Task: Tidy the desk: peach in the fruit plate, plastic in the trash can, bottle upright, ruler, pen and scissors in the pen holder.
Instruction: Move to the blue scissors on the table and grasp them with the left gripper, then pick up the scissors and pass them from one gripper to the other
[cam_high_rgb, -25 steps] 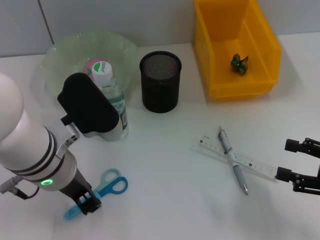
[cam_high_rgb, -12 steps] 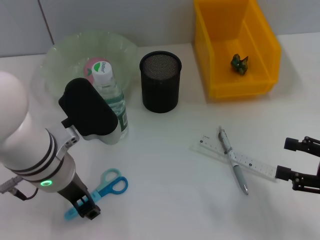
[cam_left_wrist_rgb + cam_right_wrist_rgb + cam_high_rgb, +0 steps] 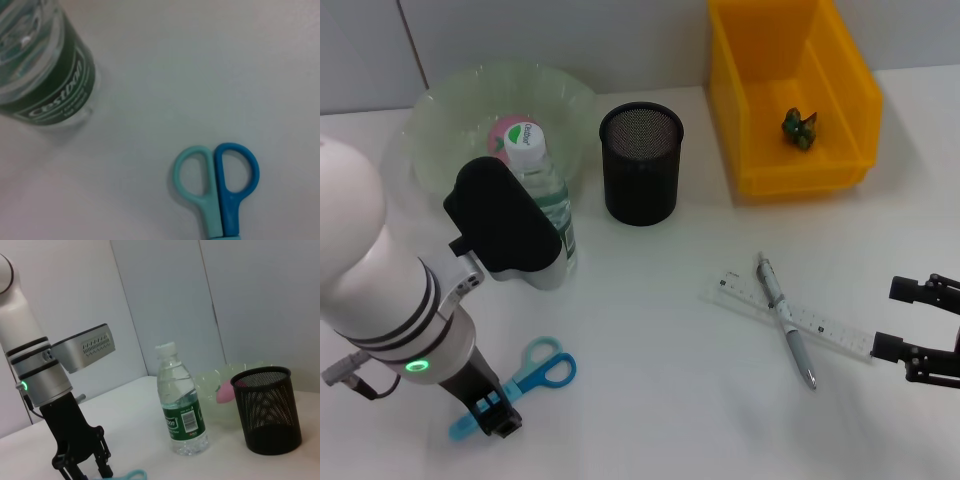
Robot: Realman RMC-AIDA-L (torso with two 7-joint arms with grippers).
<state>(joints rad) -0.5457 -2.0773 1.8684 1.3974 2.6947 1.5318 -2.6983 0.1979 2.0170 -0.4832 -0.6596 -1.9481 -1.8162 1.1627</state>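
Two fingers spread | left gripper [image 3: 492,417] astride scissors [image 3: 525,379] blades | right gripper [image 3: 920,335] parted, idle

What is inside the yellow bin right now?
The bin holds one small crumpled green piece of plastic on its floor. The rest of the visible floor is bare; the strip just behind its near wall is hidden.

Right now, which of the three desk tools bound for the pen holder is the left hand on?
The blue-handled scissors: the left hand is at their blade end. The clear plastic ruler and silver pen lie crossed, near the right hand.
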